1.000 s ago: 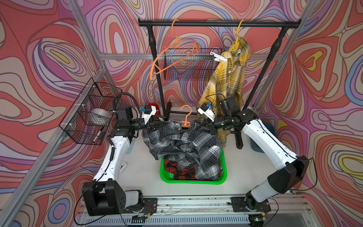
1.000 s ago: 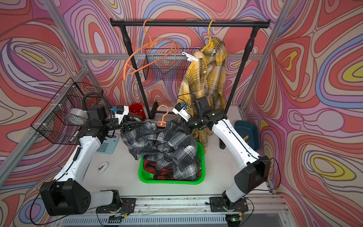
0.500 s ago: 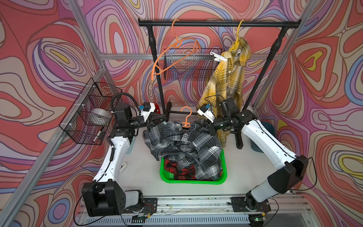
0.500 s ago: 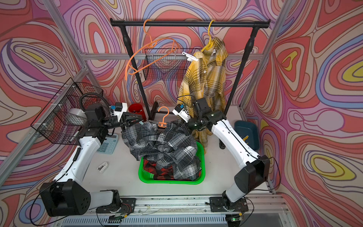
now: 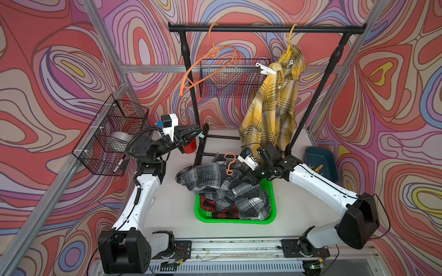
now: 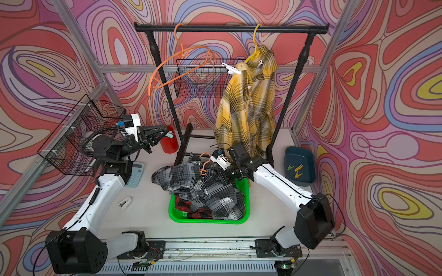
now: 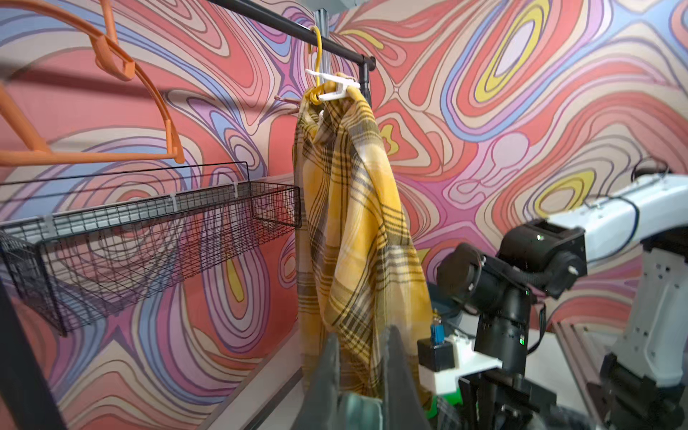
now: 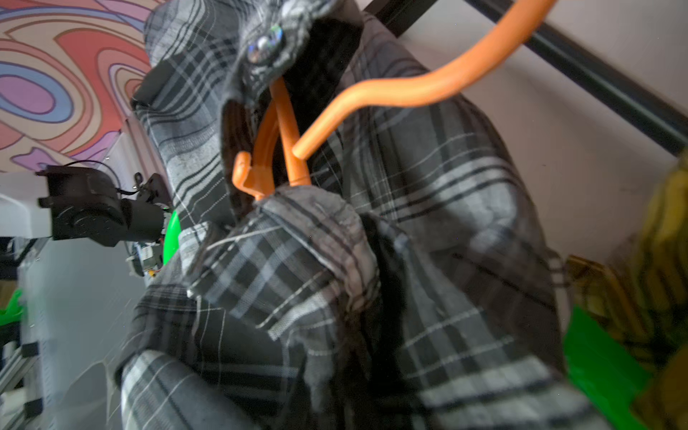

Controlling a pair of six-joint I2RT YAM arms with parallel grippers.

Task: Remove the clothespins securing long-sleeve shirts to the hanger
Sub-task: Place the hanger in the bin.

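Observation:
My left gripper (image 5: 199,133) (image 6: 167,133) (image 7: 363,335) hangs raised beside the rack post, shut on a pale green clothespin (image 5: 201,135) (image 7: 359,407). It is clear of the grey plaid shirt (image 5: 220,181) (image 6: 198,186) (image 8: 409,223), which lies slumped over the green basket (image 5: 232,221) with its orange hanger (image 5: 230,165) (image 8: 372,96) still inside. My right gripper (image 5: 248,178) is pressed into that shirt's collar end, its jaws hidden by cloth. The yellow plaid shirt (image 5: 270,112) (image 7: 350,231) hangs on the rail, with a white clothespin (image 5: 264,68) (image 7: 333,87) at its shoulder. A red-and-black shirt (image 5: 215,208) lies in the basket.
An empty orange hanger (image 5: 210,64) dangles from the black rail (image 5: 263,28). A wire basket (image 5: 112,138) is on the left frame, another (image 5: 229,81) behind the rack. A red cup (image 5: 190,145), a calculator (image 6: 135,175), a white clip (image 6: 125,202) and a blue bin (image 6: 299,167) holding clothespins sit on the table.
My left gripper closed on the clothespin and lifted away from the grey shirt. The shirt's left shoulder dropped, and my right arm sank lower with the shirt over the basket.

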